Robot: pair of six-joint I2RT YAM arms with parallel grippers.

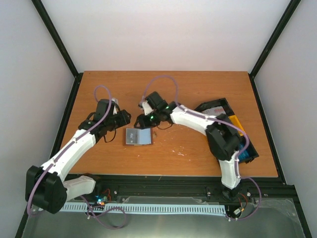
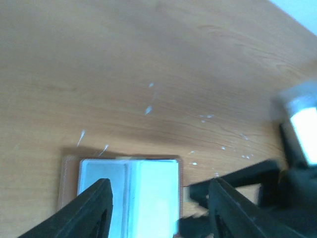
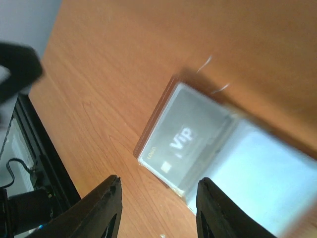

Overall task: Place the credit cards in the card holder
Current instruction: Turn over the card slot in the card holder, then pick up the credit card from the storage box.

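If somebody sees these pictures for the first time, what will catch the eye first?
The open card holder in the middle of the table, with a grey card marked Vip on one half of its pale inside. The left tool and the right tool both hang open close to it. A black and yellow tray sits at the table's right edge.

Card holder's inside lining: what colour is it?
The card holder is pale grey-blue inside, clearest in the left wrist view.

The top view looks down from behind; close wrist views share the brown leather card holder beyond left claw and right claw.
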